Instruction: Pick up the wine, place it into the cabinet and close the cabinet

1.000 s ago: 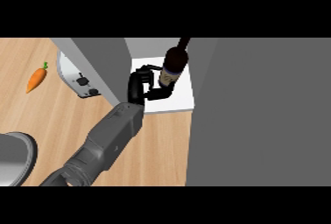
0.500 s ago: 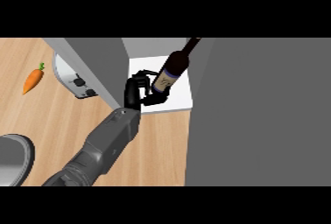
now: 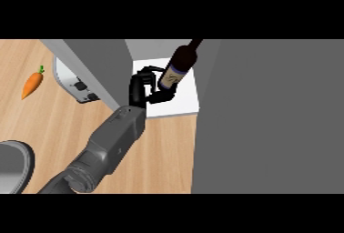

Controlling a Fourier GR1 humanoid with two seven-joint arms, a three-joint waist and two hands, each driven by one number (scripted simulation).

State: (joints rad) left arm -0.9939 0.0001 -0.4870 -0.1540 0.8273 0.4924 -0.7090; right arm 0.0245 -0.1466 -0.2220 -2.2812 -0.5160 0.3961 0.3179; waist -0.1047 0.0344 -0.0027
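Note:
A dark wine bottle (image 3: 181, 60) with a pale label leans over the cabinet's white shelf (image 3: 183, 103), its neck pointing up and to the right. My left hand (image 3: 139, 86) is shut on the bottle's lower body, with fingers and thumb curled round it from the left. The forearm comes in from the lower left. A grey cabinet panel (image 3: 101, 59) stands just left of the hand. The bottle's base is hidden behind my hand. My right hand does not show.
A broad grey cabinet surface (image 3: 269, 113) fills the right side. An orange carrot (image 3: 32, 84) lies on the wooden counter at the far left. A white appliance (image 3: 77, 86) sits beside the grey panel. A round grey dish (image 3: 10, 166) shows at the lower left edge.
My forearm has hardly moved, and the bottle leans much as before, its neck to the upper right over the shelf. The hand still holds it.

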